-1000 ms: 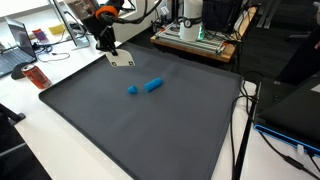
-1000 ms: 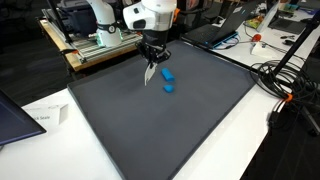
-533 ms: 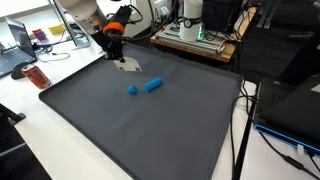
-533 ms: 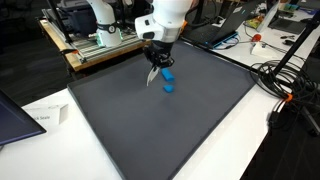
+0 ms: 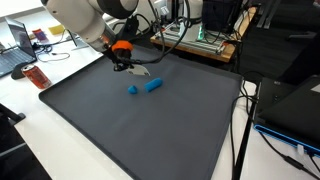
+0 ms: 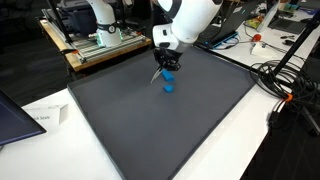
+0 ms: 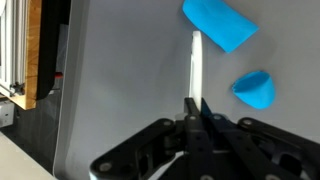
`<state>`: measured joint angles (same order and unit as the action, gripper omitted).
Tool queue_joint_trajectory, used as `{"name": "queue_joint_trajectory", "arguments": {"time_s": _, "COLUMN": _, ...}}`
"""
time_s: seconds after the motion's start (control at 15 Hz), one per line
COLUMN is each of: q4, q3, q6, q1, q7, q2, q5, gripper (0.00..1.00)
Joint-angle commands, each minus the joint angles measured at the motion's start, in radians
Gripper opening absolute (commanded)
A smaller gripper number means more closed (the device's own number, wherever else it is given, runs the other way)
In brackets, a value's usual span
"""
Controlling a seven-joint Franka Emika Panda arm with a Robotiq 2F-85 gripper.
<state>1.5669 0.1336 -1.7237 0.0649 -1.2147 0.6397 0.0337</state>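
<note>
Gripper, fingers pinching a white card, has left the upper left. The card edge is now just beside the blue cylinder.

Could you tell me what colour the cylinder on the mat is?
Bright blue; the cylinder shows best in the wrist view.

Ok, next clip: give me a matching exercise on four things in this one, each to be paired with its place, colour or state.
Things:
1 gripper
2 white flat piece
3 blue cylinder
4 mat

Place, colour or state:
A lies on the mat beside a smaller blue piece
B shut
C pinched in the jaws, seen edge-on in the wrist view
D dark grey

Pairs: 1-B, 2-C, 3-A, 4-D
</note>
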Motion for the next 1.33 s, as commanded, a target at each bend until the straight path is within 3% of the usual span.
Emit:
{"name": "queue_joint_trajectory", "arguments": {"time_s": 0.0, "q4": -0.134, "q3": -0.003, "q6": 0.116, "q1": 0.011, "q7": -0.056, "q2": 0.089, "q5": -0.018, "gripper": 0.01}}
{"name": "queue_joint_trajectory", "arguments": {"time_s": 0.67, "q4": -0.245, "q3": 0.004, "q6": 0.23, "q1": 0.008, "q7": -0.087, "q2": 0.17, "q5": -0.021, "gripper": 0.01}}
{"name": "queue_joint_trajectory", "arguments": {"time_s": 1.0, "q4": -0.163, "q3": 0.005, "q6": 0.146, "q1": 0.021, "q7": -0.066, "q2": 0.112, "q5": -0.049, "gripper": 0.01}}
{"name": "queue_joint_trajectory", "arguments": {"time_s": 1.27, "q4": 0.0, "q3": -0.002, "q6": -0.079, "q1": 0.039, "q7": -0.06, "q2": -0.003, "q5": -0.055, "gripper": 0.01}}
